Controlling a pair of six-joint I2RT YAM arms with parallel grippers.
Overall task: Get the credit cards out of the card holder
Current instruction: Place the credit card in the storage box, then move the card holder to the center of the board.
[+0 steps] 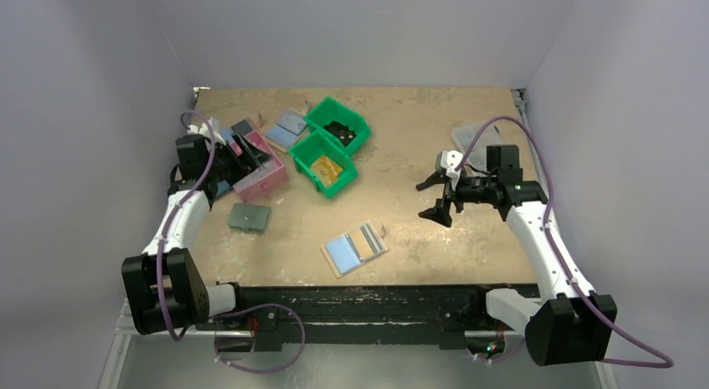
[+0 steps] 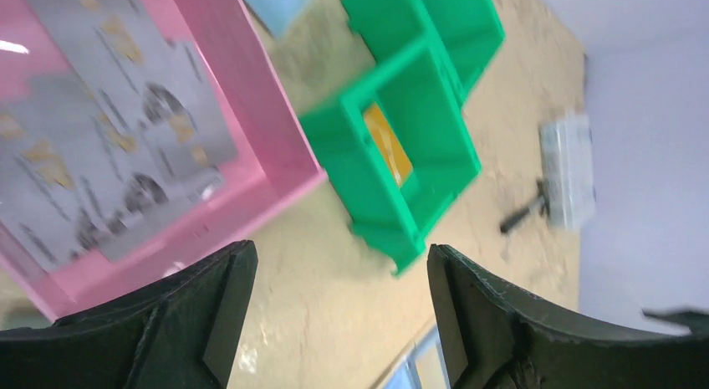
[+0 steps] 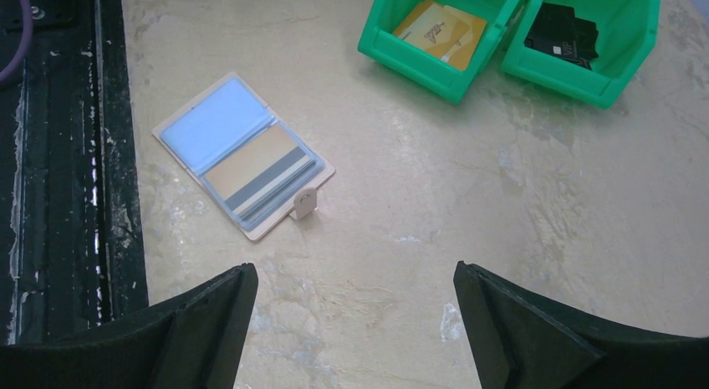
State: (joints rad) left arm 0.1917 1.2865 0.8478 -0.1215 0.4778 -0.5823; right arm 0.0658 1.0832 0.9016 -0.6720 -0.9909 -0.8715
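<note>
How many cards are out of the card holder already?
Some look out: a yellow card in a green bin, grey cards in the pink tray. The left pincer and right pincer are open, holding nothing. The card holder lies open, with striped cards seemingly left inside.

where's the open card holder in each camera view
Top external: the card holder lies open, front centre of the table.
Left wrist: only a pale-blue sliver at the bottom edge, probably it.
Right wrist: upper left, beside the black strip.
Shared landmark: the green bin holding a yellow card.
</note>
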